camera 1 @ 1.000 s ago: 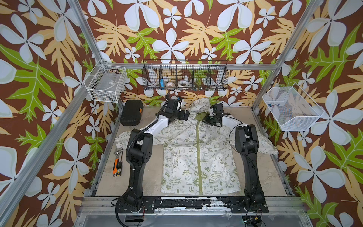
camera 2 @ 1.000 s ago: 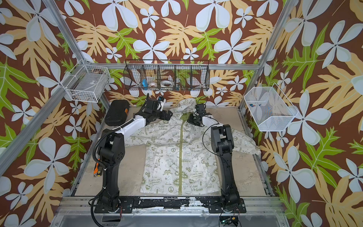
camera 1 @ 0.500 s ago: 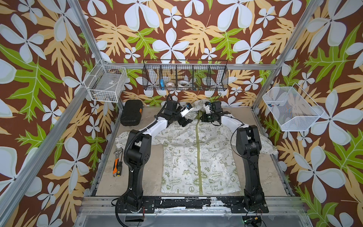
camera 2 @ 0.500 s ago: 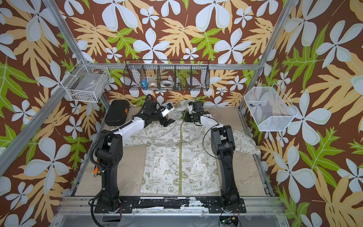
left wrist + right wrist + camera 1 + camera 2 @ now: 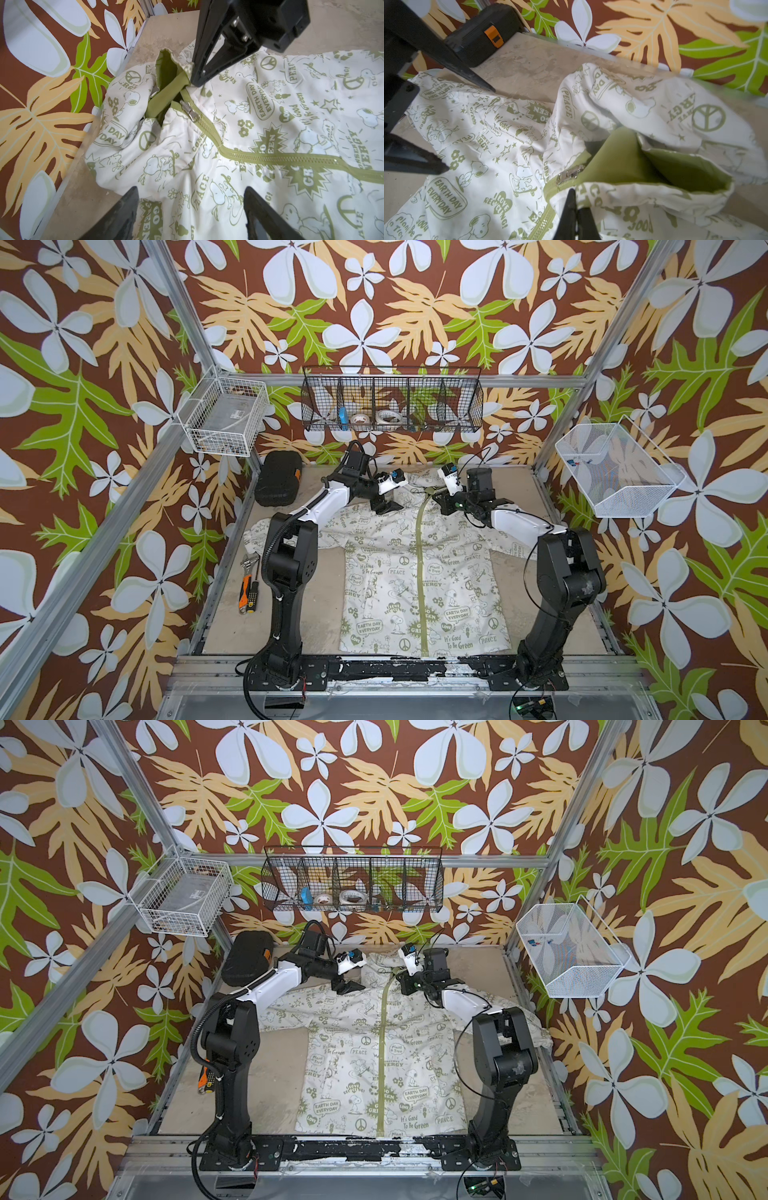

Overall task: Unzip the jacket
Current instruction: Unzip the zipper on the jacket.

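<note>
The cream jacket [image 5: 374,572] [image 5: 353,1065] with green prints lies flat on the table, front up, hood toward the back wall. Its olive zipper [image 5: 420,556] is closed, with the metal pull [image 5: 192,111] [image 5: 569,173] at the collar. My right gripper [image 5: 436,497] [image 5: 401,984] [image 5: 575,199] is shut on the collar fabric beside the top of the zipper, and its tip shows in the left wrist view [image 5: 196,83]. My left gripper [image 5: 384,506] [image 5: 349,986] [image 5: 190,191] stands open over the chest fabric on the other side of the zipper, with nothing between its fingers [image 5: 473,81].
A black case [image 5: 277,479] sits at the back left corner. A wrench and a screwdriver [image 5: 248,585] lie left of the left arm's base. A black wire basket [image 5: 390,400] and two white ones [image 5: 224,418] [image 5: 615,472] hang on the walls.
My right gripper has shut on the collar fabric by the top of the zipper. My left gripper has shifted above the jacket beside the collar, its jaws a little narrower.
</note>
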Controlling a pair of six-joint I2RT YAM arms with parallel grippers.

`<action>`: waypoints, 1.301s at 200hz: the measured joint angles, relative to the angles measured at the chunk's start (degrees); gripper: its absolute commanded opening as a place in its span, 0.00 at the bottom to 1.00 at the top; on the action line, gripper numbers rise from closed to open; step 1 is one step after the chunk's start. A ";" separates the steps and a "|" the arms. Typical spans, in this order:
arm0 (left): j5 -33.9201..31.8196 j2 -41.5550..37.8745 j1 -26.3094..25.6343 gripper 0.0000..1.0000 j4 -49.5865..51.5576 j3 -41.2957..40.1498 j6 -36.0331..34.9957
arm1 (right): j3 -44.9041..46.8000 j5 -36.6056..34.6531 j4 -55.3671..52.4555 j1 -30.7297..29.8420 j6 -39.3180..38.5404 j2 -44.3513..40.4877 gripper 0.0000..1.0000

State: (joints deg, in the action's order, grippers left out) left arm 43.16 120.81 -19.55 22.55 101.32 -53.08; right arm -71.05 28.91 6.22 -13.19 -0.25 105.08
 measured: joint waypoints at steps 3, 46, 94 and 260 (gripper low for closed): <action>0.39 -0.04 0.02 0.79 0.15 0.15 -0.42 | 0.46 0.42 0.66 0.04 0.00 -0.37 0.00; 5.70 3.23 -0.22 0.78 4.04 7.21 -3.37 | 5.20 7.08 9.38 -0.13 0.00 -3.28 0.00; 7.34 9.18 -2.14 0.75 9.16 13.79 -7.34 | 6.58 12.52 11.76 -0.35 -1.25 -4.98 0.00; 10.29 11.34 -1.95 0.00 17.81 18.53 -14.25 | 2.32 13.51 4.57 -1.53 -7.32 -4.22 0.00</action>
State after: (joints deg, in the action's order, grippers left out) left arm 53.45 132.16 -21.50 40.36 119.85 -67.33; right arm -68.73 42.41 10.79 -14.72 -7.57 100.86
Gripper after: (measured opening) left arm 0.051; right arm 0.050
